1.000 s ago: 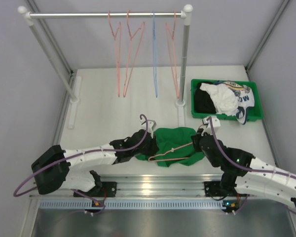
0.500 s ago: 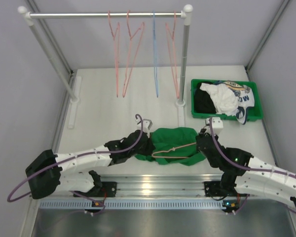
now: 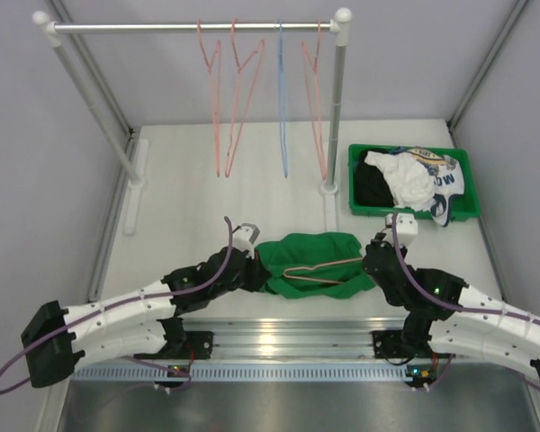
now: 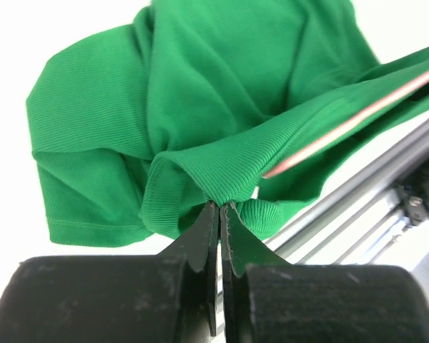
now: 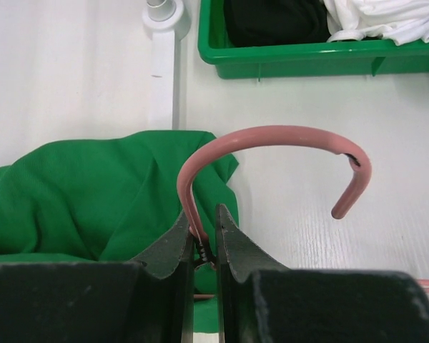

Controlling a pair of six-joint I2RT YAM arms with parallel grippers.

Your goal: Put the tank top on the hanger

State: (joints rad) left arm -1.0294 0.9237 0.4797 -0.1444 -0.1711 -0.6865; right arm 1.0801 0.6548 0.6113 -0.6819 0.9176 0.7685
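Both hands are clamping: your left hand (image 4: 219, 209) is pinching a fold of the tank top (image 3: 310, 250), and your right hand (image 5: 204, 223) is gripping the hanger (image 5: 272, 136) by its neck. Most of the tank top is lying on the tabletop (image 3: 189, 207) left of the bin (image 5: 293, 58). Be stretching that fold open while steadying the wire.

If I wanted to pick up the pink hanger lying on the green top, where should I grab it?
Probably the thin neck just under the hook of the hanger, coming in from the hook end on the right. That bit sticks out bare and is narrow enough to pinch, while the wire triangle lies across the floppy tank top. The right gripper is pinching exactly there.
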